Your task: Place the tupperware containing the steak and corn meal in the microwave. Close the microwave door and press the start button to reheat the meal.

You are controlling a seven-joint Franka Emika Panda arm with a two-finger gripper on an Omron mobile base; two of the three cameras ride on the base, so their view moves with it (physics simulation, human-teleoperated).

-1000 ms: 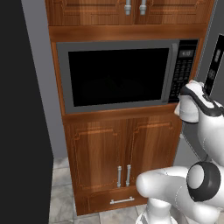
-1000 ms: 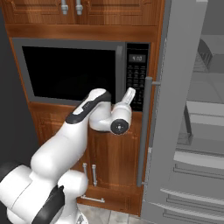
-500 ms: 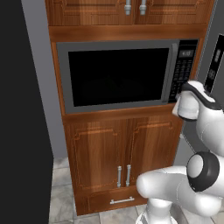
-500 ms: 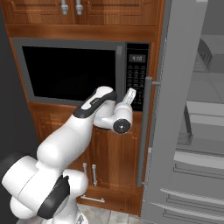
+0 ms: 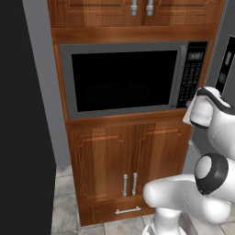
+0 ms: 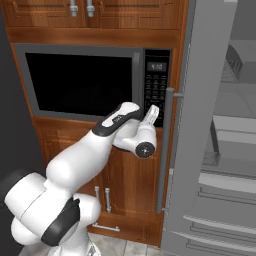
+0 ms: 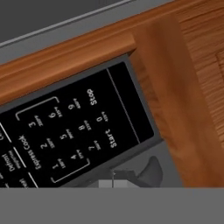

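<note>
The microwave [image 5: 124, 80] is built into the wooden cabinetry, and the microwave door [image 5: 120, 79] is closed flat, its glass dark. The tupperware and the steak and corn meal are hidden. My gripper [image 6: 154, 111] is shut with nothing held, and it points at the lower end of the black keypad strip [image 6: 156, 92]. In the hand view the keypad is very close, with the Start label [image 7: 112, 139] just above my dark fingertips [image 7: 148, 170] and Stop [image 7: 89, 97] further up. The door's bar handle [image 5: 179, 75] stands just left of the keypad [image 5: 192, 73].
A tall grey fridge [image 6: 215, 150] with a long vertical handle [image 6: 166, 150] stands right beside the keypad. There are wooden cabinet doors above [image 5: 137, 11] and below [image 5: 131, 160] the microwave. A dark wall [image 5: 23, 114] fills the left side.
My hand has moved slightly right and forward, closer to the bottom of the keypad. The microwave door has stayed closed.
</note>
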